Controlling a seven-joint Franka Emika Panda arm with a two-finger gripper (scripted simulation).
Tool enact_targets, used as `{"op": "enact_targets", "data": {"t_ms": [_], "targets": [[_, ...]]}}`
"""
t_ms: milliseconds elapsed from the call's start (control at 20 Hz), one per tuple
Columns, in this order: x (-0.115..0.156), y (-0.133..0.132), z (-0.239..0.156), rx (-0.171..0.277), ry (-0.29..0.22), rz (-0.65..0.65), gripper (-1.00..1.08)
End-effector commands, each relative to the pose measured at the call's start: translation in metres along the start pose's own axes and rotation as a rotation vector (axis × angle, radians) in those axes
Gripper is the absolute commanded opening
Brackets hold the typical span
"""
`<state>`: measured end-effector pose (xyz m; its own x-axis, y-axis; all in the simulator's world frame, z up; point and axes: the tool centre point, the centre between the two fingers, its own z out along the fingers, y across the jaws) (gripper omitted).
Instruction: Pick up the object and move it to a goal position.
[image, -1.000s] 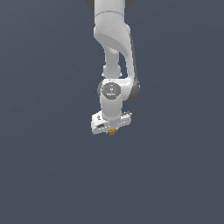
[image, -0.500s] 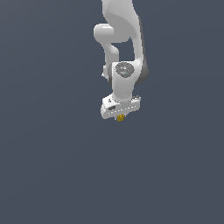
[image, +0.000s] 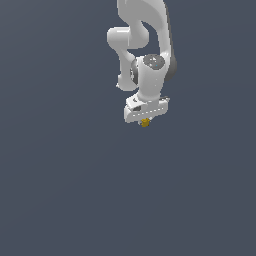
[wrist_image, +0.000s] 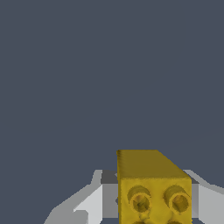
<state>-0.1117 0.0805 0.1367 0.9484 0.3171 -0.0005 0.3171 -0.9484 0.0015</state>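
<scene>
Risen and shifted toward the exterior view's right, gripper (image: 145, 119) jaws clamp the object (image: 145, 122) mid-carry; next, steady travel to goal

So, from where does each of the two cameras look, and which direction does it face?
Exterior view: off the arm, its own position not recoverable; it faces the white arm, with the gripper hanging down over plain grey ground.
Wrist view: on the wrist, looking along the gripper at the yellow block; pale fingers flank it.
Shared: the yellow block held in the gripper.
</scene>
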Motion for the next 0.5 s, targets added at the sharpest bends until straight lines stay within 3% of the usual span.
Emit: {"op": "enact_targets", "data": {"t_ms": [0,450], "targets": [[-0.0050,-0.0074,-0.0054,0.000,0.000,0.001,-1.00],[-0.0074,-0.0136,-0.0102,0.001,0.000,0.001,-1.00]]}}
